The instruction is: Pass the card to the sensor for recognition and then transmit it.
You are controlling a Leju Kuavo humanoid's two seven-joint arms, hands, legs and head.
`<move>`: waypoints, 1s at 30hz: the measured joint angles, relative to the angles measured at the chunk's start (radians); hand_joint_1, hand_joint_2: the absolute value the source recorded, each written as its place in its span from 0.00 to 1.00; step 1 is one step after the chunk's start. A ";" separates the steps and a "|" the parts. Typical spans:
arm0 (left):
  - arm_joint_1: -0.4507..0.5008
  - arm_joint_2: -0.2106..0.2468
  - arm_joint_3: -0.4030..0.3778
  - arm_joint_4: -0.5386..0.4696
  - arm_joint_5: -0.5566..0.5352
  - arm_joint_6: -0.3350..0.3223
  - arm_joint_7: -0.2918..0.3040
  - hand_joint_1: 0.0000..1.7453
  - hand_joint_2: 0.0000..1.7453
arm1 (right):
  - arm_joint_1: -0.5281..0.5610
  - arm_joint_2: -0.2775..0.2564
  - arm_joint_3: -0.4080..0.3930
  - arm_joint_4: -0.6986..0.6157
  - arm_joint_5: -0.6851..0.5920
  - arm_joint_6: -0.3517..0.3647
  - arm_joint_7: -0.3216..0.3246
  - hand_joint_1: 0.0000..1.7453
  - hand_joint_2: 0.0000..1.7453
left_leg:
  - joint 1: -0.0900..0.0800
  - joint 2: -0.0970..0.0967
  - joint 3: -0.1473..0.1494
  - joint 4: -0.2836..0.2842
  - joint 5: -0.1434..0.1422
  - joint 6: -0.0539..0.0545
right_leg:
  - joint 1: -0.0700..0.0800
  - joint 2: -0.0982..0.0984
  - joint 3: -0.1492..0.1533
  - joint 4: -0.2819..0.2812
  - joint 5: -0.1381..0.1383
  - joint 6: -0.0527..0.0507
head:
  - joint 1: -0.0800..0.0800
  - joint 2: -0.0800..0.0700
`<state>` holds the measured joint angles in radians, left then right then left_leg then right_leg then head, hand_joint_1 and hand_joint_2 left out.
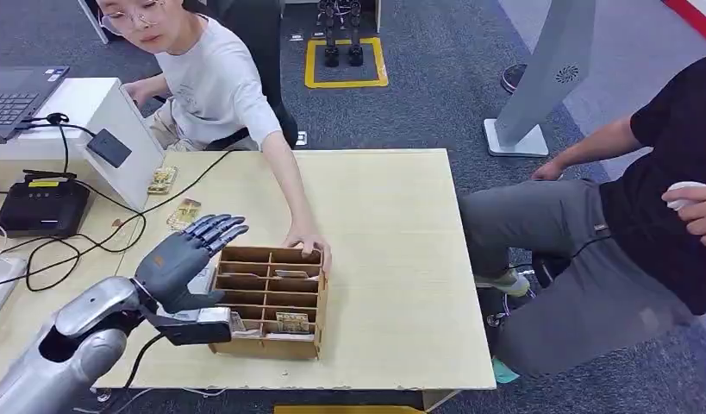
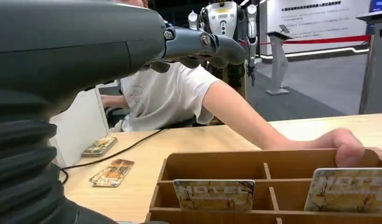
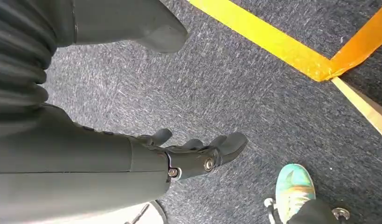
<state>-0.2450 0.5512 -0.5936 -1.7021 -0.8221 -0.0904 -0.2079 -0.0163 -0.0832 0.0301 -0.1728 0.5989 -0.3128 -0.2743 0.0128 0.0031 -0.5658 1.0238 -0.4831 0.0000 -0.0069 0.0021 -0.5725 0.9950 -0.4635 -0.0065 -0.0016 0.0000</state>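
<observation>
L hand (image 1: 187, 259) flat, fingers spread, over organizer (image 1: 271, 302)

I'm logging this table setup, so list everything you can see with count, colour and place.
Table: one, light wood, centre.
Box: one, brown wood with compartments, near table edge; a person's hand rests on its far rim.
Cards in box: at least two, tan patterned, standing in compartments.
Loose cards: two small piles, tan, on the table beside the white stand.
White stand: one, far left, with a dark sensor on its face.
Black device: one, left, with cables.
Laptop: one, dark, on top of the stand.
People: two, one in white behind the table, one in black seated right.
Left robot hand: dark grey, fingers spread, above the box's left side.
Right robot hand: dark grey, hanging above carpet.
</observation>
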 joint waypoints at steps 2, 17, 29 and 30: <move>0.000 0.000 -0.006 0.001 -0.004 0.002 0.002 0.00 1.00 | 0.000 0.000 0.000 0.000 0.000 0.000 0.000 0.00 1.00 | 0.000 0.000 0.000 0.000 0.000 0.000 | 0.000 0.000 0.000 0.000 0.000 0.000 | 0.000 0.000; 0.000 -0.005 -0.037 0.018 -0.019 0.004 0.017 0.00 1.00 | 0.000 0.000 0.000 0.000 0.012 0.000 0.000 0.00 1.00 | 0.000 0.000 0.000 0.000 0.000 0.000 | 0.000 0.000 0.000 0.000 0.000 0.000 | 0.000 0.000; 0.000 -0.010 -0.047 0.027 -0.023 0.010 0.018 0.00 1.00 | 0.000 0.000 0.000 0.000 0.015 0.002 0.000 0.00 1.00 | 0.000 0.000 0.000 0.000 0.000 0.000 | 0.000 0.000 0.000 0.000 0.000 0.000 | 0.000 0.000; 0.000 -0.012 -0.048 0.028 -0.026 0.014 0.019 0.00 1.00 | 0.000 0.000 0.000 0.000 0.015 0.002 0.000 0.00 1.00 | 0.000 0.000 0.000 0.000 0.000 0.000 | 0.000 0.000 0.000 0.000 0.000 0.000 | 0.000 0.000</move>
<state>-0.2446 0.5394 -0.6413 -1.6739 -0.8476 -0.0763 -0.1892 -0.0164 -0.0832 0.0301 -0.1732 0.6142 -0.3109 -0.2743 0.0128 0.0031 -0.5662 1.0238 -0.4831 0.0001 -0.0069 0.0020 -0.5728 0.9949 -0.4635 -0.0065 -0.0019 0.0000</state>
